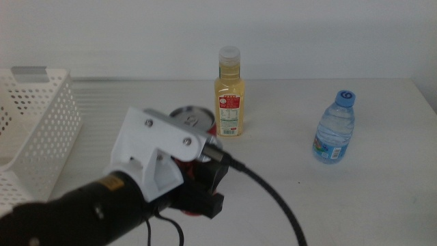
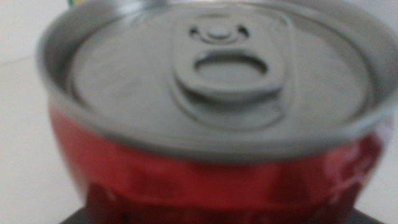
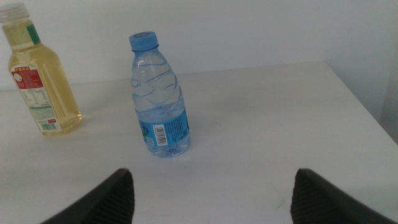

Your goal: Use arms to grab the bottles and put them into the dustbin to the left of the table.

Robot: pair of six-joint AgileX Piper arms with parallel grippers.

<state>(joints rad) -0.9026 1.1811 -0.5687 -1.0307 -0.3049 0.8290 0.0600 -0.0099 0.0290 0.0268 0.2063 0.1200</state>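
Observation:
A red can (image 1: pixel 192 118) with a silver top is held in the air between the jaws of my left gripper (image 1: pixel 196 183), which is shut on it near the table's front middle. That can (image 2: pixel 211 112) fills the left wrist view and hides the jaws. The tall yellow-liquid bottle (image 1: pixel 229 96) stands upright just behind the can. To the right, apart from both, stands the blue-capped water bottle (image 1: pixel 335 130). In the right wrist view my right gripper (image 3: pixel 214 199) is open and empty, a short way off from the water bottle (image 3: pixel 160 106) and the yellow bottle (image 3: pixel 43 87). It is outside the middle view.
The white perforated dustbin (image 1: pixel 41 130) sits at the left edge of the white table (image 1: pixel 293 191). The left arm's white block and black cable (image 1: pixel 273 198) cross the front of the table. A white wall closes the back.

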